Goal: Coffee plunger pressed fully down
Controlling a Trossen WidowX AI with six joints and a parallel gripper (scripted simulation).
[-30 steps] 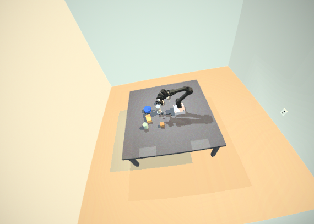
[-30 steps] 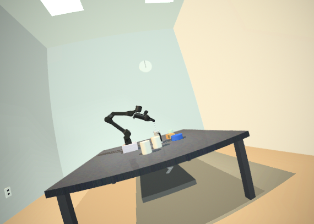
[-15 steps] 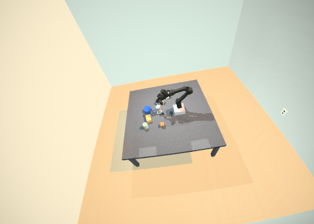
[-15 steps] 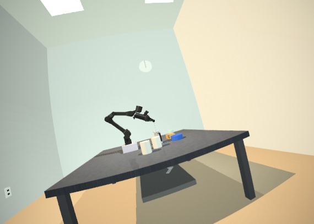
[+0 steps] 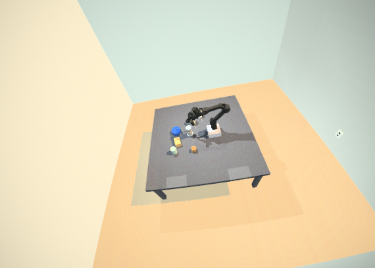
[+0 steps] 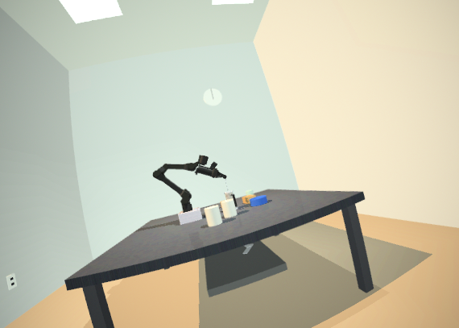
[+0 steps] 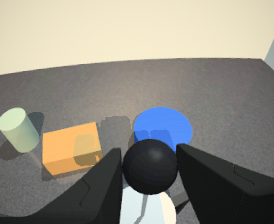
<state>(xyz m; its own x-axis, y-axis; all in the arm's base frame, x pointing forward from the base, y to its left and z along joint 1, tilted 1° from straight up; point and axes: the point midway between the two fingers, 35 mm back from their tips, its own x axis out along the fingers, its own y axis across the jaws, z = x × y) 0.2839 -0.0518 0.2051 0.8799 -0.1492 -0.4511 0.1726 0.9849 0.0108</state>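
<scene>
Cream wall (image 5: 59,118) (image 6: 374,104) (image 7: 113,35) — pale floor (image 5: 210,246) (image 6: 149,301), perhaps wood.

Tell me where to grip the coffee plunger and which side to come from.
Grip the round black knob at its widest part, one finger on each side, probably from above at a slant. It stands on a thin rod well above the pale lid, leaving its sides reachable.

Black plunger knob (image 7: 150,166), blue disc (image 5: 176,131) (image 6: 258,201) (image 7: 163,127), orange block (image 7: 72,149), pale-green cylinder (image 5: 174,150) (image 7: 18,130), speckled grey tabletop (image 5: 217,160) (image 6: 161,241) (image 7: 88,90).
</scene>
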